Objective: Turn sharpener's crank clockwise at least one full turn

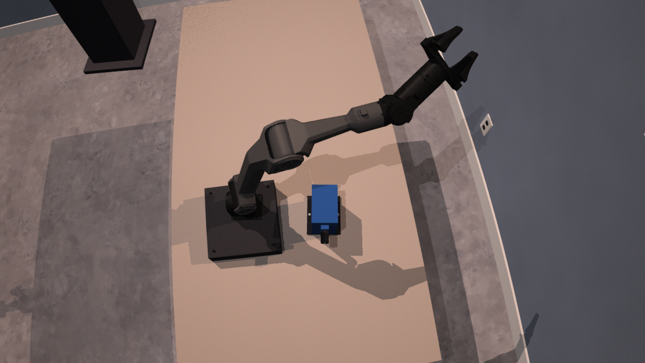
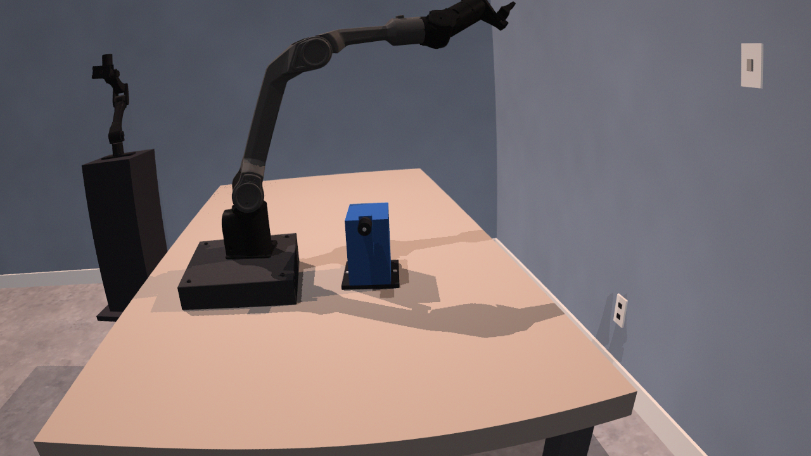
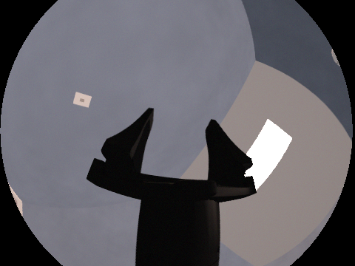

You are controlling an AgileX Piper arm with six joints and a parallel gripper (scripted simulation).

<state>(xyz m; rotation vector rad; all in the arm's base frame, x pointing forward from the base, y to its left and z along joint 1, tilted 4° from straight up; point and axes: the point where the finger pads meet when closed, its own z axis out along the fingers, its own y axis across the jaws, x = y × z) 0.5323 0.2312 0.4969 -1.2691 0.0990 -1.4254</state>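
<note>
The sharpener [image 1: 324, 208] is a blue box on a small black base plate, standing on the tan table just right of the arm's base. Its short black crank [image 1: 324, 235] sticks out of the near end; in the exterior view the crank [image 2: 364, 228] sits high on the blue front face [image 2: 367, 244]. My gripper [image 1: 452, 44] [image 2: 498, 10] is open and empty, raised high and far from the sharpener, out past the table's right edge near the wall. In the wrist view the open fingers point at the wall and ceiling; the sharpener is not in that view.
The arm's black base block [image 1: 243, 223] stands left of the sharpener. A black pedestal [image 2: 123, 223] with a second small arm stands off the table at the far left. The blue wall runs close along the table's right edge.
</note>
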